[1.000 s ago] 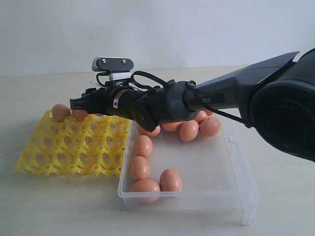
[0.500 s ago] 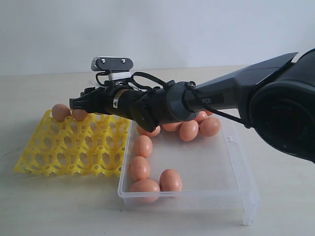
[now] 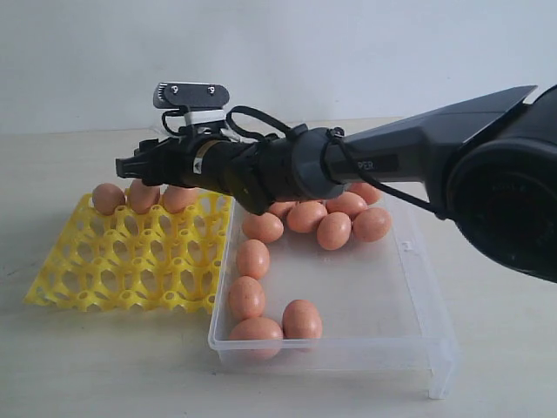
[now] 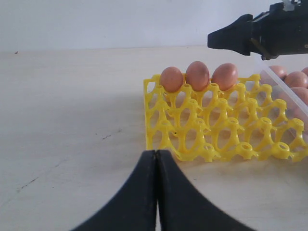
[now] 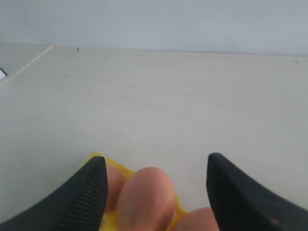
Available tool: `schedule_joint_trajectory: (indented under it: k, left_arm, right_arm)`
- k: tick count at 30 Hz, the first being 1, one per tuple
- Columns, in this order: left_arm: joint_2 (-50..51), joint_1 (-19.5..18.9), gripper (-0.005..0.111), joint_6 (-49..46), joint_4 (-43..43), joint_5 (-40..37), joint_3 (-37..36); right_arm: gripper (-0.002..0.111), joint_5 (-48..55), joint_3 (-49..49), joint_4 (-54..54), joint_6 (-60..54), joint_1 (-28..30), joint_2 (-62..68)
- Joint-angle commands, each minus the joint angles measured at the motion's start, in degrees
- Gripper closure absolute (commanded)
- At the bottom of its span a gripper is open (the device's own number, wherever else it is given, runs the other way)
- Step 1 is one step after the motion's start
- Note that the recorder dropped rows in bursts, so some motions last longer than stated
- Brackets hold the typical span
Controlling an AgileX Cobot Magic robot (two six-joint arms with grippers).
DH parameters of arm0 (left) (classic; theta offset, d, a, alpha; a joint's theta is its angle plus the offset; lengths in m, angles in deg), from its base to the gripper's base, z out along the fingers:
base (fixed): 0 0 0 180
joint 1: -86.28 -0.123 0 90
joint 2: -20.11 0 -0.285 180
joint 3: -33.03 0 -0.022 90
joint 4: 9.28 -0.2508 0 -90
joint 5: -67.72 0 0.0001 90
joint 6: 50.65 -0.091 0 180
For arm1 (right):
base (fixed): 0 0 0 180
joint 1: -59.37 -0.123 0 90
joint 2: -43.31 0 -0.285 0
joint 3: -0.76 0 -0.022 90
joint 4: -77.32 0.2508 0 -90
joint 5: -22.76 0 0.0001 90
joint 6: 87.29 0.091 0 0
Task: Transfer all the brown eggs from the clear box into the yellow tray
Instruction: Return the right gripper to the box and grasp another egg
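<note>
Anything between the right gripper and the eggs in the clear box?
Nothing visible. The right gripper hangs open over the yellow tray, beside the clear box; the brown eggs there lie uncovered, with only the box's low wall between.

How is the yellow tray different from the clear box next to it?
The tray is a bright yellow open grid; the box is clear plastic with solid walls. The tray is smaller than the box. The tray holds three eggs seated in cups along one edge; the box holds many more loose eggs. Both sit side by side on the table and hold brown eggs.
</note>
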Motion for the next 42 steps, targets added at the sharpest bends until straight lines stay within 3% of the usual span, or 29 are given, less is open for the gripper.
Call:
schedule_joint_trajectory:
  k: [1, 5, 12, 21, 27, 32, 38, 42]
  left_arm:
    - [-0.32, -0.06, 0.107, -0.3, 0.06, 0.56, 0.23]
    - [-0.32, -0.06, 0.107, -0.3, 0.06, 0.56, 0.23]
    - [-0.32, -0.06, 0.107, -0.3, 0.06, 0.56, 0.23]
    - [-0.32, -0.06, 0.107, -0.3, 0.06, 0.56, 0.23]
    - [-0.32, -0.06, 0.107, -0.3, 0.06, 0.56, 0.23]
    - [-0.32, -0.06, 0.107, -0.3, 0.06, 0.56, 0.23]
    - [-0.32, -0.06, 0.107, -0.3, 0.06, 0.56, 0.23]
    - [-0.32, -0.06, 0.107, -0.3, 0.06, 0.56, 0.23]
  right_arm:
    - [0.05, 8.12, -0.33, -1.01, -3.41, -0.07, -4.71]
    - [0.052, 14.56, 0.01, -2.08, -9.26, -0.07, -9.59]
    - [0.053, 16.55, 0.82, -2.27, -12.13, 0.42, -13.09]
    - [0.054, 42.09, 3.75, -1.17, -14.54, -0.09, -17.57]
    - [0.065, 57.74, 12.16, 2.46, -21.63, 0.04, -28.59]
    - [0.078, 58.86, 22.07, 2.46, -22.89, 0.04, -40.27]
    - [0.078, 58.86, 27.33, 4.31, -22.63, 4.39, -40.7]
    - [0.069, 58.78, 27.21, 9.55, -25.01, 7.73, -34.44]
